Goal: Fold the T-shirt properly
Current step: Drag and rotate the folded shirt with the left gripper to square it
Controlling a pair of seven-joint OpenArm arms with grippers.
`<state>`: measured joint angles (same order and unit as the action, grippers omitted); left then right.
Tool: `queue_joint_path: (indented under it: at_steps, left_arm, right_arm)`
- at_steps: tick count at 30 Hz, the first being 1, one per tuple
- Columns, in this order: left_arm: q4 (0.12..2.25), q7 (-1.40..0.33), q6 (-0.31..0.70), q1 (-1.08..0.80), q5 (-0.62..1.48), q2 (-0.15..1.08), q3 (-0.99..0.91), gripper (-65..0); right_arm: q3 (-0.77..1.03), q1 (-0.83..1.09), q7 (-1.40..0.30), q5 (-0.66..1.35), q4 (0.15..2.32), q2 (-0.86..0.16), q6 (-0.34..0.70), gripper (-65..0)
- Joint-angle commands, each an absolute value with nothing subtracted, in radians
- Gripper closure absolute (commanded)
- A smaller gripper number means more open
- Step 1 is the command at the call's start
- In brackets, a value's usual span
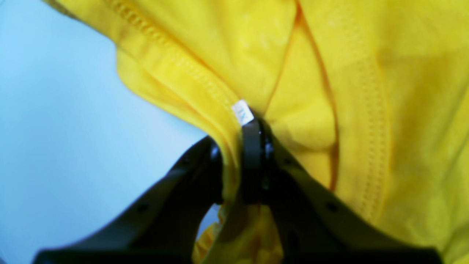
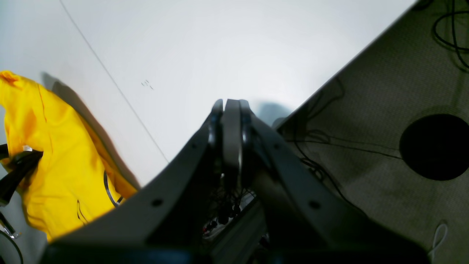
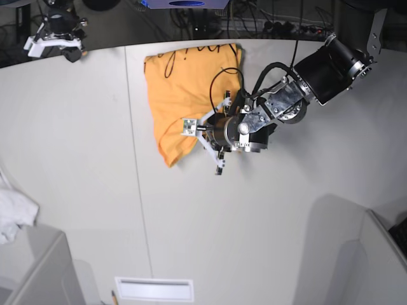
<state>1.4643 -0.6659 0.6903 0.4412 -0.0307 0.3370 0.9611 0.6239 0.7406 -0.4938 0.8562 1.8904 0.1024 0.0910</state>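
One pinch only: left fingers [image 1: 240, 146] clamp T-shirt [image 3: 184, 89] hem by the size tag [image 1: 242, 112]; thin bite, may slip. Shirt bunched at tabletop [image 3: 267, 216] far edge, could slide off. Right fingers [image 2: 231, 110] shut, empty.

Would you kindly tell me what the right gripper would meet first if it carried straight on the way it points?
Probably the bare white table: the right gripper, jaws shut and empty, points at it, though depth is unclear.

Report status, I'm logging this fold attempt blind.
Left gripper shut on T-shirt, fabric bunched between fingers. Right gripper shut, empty, off the shirt. Nothing blocking.
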Motion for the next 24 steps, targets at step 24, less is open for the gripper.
queue_joint_path:
  at_steps: [24]
  left_arm:
    - [1.391,-0.628,0.698,0.581,-0.038,0.289,1.049,0.0]
  right_arm:
    - [0.598,0.714,-0.479,0.691,1.903,0.122,0.101,0.0]
